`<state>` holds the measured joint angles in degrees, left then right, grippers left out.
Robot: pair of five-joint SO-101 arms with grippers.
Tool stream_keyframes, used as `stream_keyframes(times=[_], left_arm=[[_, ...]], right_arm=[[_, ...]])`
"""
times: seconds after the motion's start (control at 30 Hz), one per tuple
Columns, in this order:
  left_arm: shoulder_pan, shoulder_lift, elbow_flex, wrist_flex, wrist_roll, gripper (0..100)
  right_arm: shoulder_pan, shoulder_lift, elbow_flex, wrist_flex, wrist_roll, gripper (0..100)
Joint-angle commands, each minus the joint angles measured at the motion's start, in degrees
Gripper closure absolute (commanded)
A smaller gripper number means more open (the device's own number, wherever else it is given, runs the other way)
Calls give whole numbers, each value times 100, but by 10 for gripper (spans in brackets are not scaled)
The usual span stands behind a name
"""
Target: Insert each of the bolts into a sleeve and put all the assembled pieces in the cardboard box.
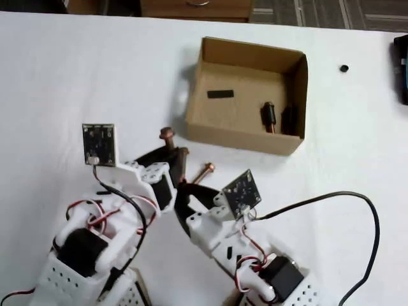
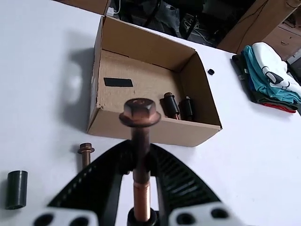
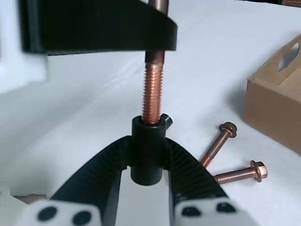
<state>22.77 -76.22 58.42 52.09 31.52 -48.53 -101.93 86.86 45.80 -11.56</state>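
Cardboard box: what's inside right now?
The open brown cardboard box holds a flat black rectangle, a black sleeve with a copper bolt through it, and a second black sleeve against the side wall. Whether that one carries a bolt is hidden in shadow.

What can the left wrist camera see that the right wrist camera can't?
Left wrist camera's extras: the inside of the cardboard box, with two finished pieces lying in it, a loose sleeve on the table, and folded clothes far off.
Right wrist camera's extras: the right claw gripping an upright sleeve, with the threaded tip of the bolt at its opening.
Shared: the bolt, the left claw holding it, the box's outside and the white table.
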Motion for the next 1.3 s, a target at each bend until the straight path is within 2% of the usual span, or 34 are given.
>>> stream_keyframes(times=[0.0, 0.2, 0.43, 0.67, 0.77, 1.03, 1.27], left_arm=[[255, -79, -40, -114, 0, 976], [255, -79, -13, -70, -18, 976], [273, -79, -13, 519, -220, 976], [281, -70, -4, 545, -281, 975], [290, -70, -4, 519, -738, 968], [290, -70, 180, 519, -879, 843], [290, -70, 171, 519, -897, 794]], right_arm=[[75, -48, -114, -154, -35, 980], [75, -48, -132, -154, -35, 980], [303, -40, -299, -154, -35, 981], [321, -40, -527, -145, -26, 981], [321, -40, -642, -154, -26, 981], [321, -31, -862, -110, -26, 981], [435, -31, -888, -110, -26, 981]])
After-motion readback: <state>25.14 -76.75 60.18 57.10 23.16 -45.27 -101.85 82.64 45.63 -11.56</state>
